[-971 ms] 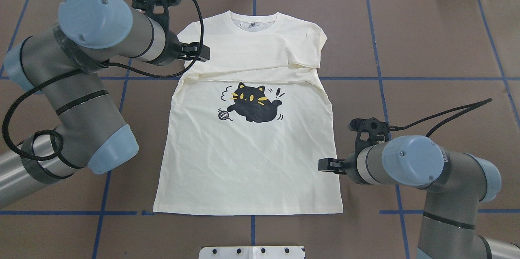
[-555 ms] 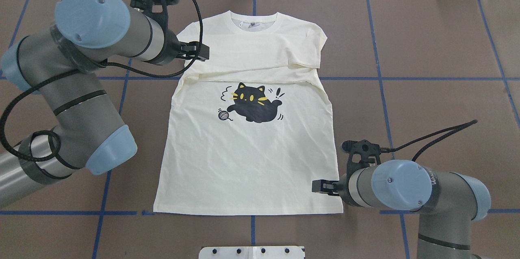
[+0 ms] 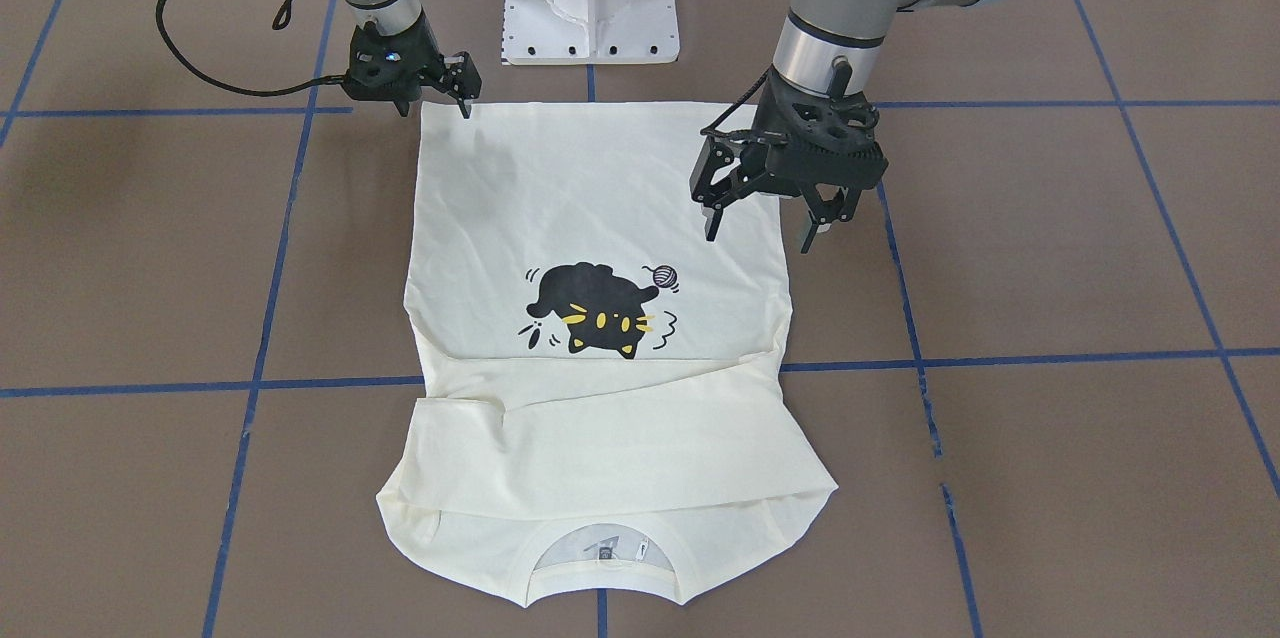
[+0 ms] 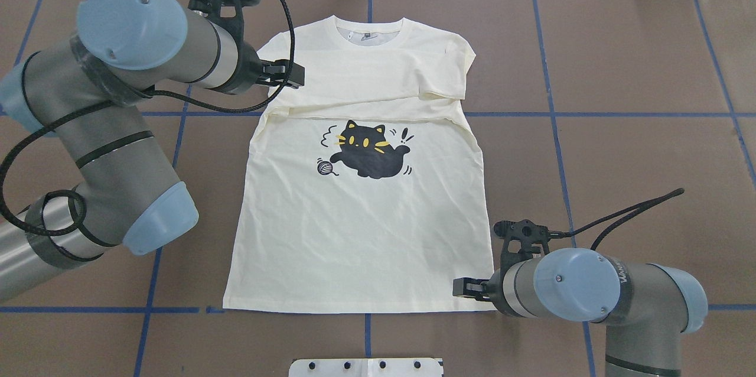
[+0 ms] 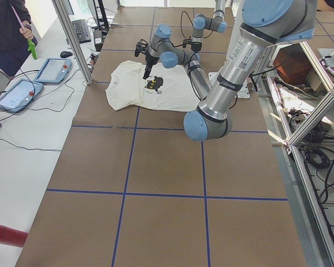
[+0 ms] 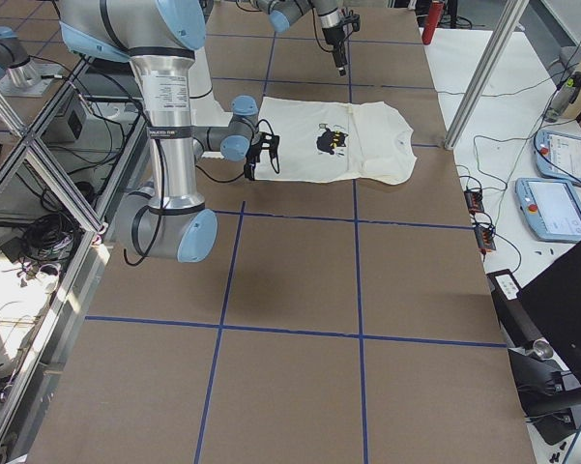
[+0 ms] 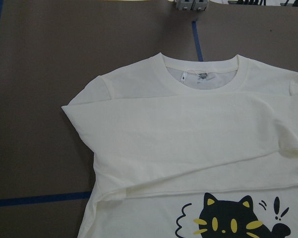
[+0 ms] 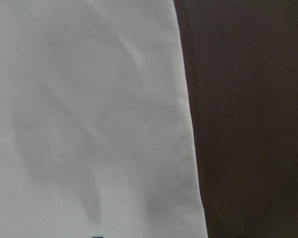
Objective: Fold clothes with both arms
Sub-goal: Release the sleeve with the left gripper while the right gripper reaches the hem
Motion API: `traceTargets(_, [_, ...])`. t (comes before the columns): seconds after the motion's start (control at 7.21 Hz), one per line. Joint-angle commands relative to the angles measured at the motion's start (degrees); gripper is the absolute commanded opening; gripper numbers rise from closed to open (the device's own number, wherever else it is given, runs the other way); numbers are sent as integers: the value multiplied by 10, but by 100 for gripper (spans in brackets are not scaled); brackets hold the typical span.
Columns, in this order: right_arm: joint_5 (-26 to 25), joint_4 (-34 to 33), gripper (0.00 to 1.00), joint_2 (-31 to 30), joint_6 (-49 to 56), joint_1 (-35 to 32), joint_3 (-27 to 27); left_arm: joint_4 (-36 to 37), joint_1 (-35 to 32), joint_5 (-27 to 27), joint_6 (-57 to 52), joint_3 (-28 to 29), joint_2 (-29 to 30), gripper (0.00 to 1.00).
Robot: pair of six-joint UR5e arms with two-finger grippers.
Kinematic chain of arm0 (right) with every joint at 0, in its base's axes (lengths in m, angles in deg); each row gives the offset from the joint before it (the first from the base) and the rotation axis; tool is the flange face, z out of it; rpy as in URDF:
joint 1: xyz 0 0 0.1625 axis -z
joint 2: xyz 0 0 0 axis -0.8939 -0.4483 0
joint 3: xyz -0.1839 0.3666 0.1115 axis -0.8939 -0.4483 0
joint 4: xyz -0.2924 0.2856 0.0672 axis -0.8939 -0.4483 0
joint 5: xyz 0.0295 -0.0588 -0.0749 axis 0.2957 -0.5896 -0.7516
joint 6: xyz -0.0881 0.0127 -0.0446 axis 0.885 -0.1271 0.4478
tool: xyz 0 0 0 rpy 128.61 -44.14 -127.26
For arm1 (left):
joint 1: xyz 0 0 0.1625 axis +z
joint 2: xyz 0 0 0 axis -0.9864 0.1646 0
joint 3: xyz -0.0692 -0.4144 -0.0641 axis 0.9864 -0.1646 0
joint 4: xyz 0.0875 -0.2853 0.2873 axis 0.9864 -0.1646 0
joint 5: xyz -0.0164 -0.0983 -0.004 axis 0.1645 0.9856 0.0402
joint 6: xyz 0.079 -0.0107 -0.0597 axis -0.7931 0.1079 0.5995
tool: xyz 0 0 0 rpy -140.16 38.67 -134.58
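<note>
Cloth first: the cream T-shirt (image 4: 360, 235) is laid flat on the brown table (image 4: 620, 70). The cat print (image 4: 366, 155) is turned up, the neck is pointed away from the robot, and both sleeves are folded across the chest.

The L gripper (image 3: 759, 240) is held up above the shirt's edge on its own side. Its jaws are spread wide and nothing is held. The R gripper (image 3: 435, 108) is set low by the hem corner (image 4: 490, 306) near the robot. Its jaws look apart too, w/ nothing pinched (they are small in the front view, so this is less sure).

The shirt is likely light, soft and floppy, so it will prob. sag and crease if lifted by one spot. It is best pinched at the very edge, both layers together, e.g. at the hem corner. A second hold on the same side should be taken so it can be lifted evenly.
</note>
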Motion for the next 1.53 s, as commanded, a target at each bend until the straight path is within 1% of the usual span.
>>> traceTargets(0.0, [4, 0, 73, -8, -6, 2, 0, 0, 0, -1, 0, -1, 0, 100])
traceTargets(0.28, [9, 0, 68, -16, -6, 1, 0, 0, 0, 0, 0, -2, 0, 100])
traceTargets(0.42, [10, 0, 64, -20, -6, 2, 1, 0, -1, -1, 0, -2, 0, 100])
traceTargets(0.69, [13, 0, 61, -19, -19, 6, 1, 0, -5, 0, 0, -2, 0, 100])
traceTargets(0.83, [13, 0, 58, -18, -20, 8, 0, 0, -6, -1, 0, -3, 0, 100])
traceTargets(0.97, [13, 0, 42, -18, -20, 8, 0, 0, -8, 0, 0, -2, -2, 100])
traceTargets(1.11, [14, 0, 16, -18, -20, 8, 0, 0, -8, 0, 0, -2, -2, 99])
traceTargets(1.25, [16, 1, 0, -19, -19, 8, 1, 0, -8, 0, 0, -2, -2, 99])
traceTargets(1.39, [16, 1, 0, -19, -20, 8, 1, 0, -8, -1, 0, -2, -2, 99])
